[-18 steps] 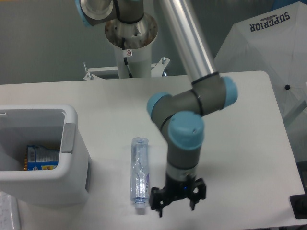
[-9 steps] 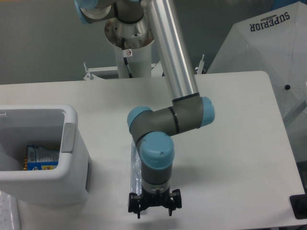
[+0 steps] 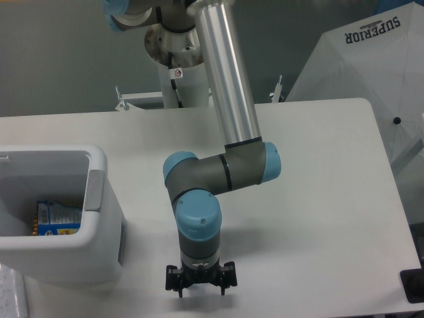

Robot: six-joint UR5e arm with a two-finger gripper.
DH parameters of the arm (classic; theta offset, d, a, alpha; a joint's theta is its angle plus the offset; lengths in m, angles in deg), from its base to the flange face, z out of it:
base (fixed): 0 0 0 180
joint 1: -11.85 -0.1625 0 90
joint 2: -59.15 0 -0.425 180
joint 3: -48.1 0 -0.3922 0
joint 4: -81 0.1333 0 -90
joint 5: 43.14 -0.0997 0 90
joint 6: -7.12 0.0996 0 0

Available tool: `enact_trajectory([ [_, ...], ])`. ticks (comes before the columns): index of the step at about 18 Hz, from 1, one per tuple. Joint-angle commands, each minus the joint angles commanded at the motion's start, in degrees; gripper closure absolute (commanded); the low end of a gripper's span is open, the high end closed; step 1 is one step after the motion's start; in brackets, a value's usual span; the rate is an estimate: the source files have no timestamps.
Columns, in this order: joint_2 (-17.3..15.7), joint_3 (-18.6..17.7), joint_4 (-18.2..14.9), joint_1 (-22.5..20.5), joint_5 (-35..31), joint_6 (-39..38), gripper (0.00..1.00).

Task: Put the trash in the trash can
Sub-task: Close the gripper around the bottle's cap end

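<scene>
The robot arm (image 3: 225, 165) reaches down over the front part of the white tabletop (image 3: 318, 199). Its gripper (image 3: 201, 286) points straight down, low and close to the tabletop. The jaws look spread a bit, with two dark tips on each side, but what sits between them is hidden — so it is hard to tell if they pinch anything.

The crushed bottle cannot be seen in this view. The arm's blue-capped wrist (image 3: 197, 222) and the gripper block the spot under them. The small white wrapper cannot be made out either.

The trash can (image 3: 93, 225) stands at the left edge of the tabletop, well apart from the gripper. It is a big pale box with a thick rim and a grey handle (image 3: 96, 191) on its side. Inside it lies a blue and white packet (image 3: 56, 218) — down near the bottom.
</scene>
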Motion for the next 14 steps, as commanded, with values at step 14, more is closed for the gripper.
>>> enact_trajectory([
  [14,-0.3,-1.8,0.0,0.6,-0.2,0.4,0.22],
])
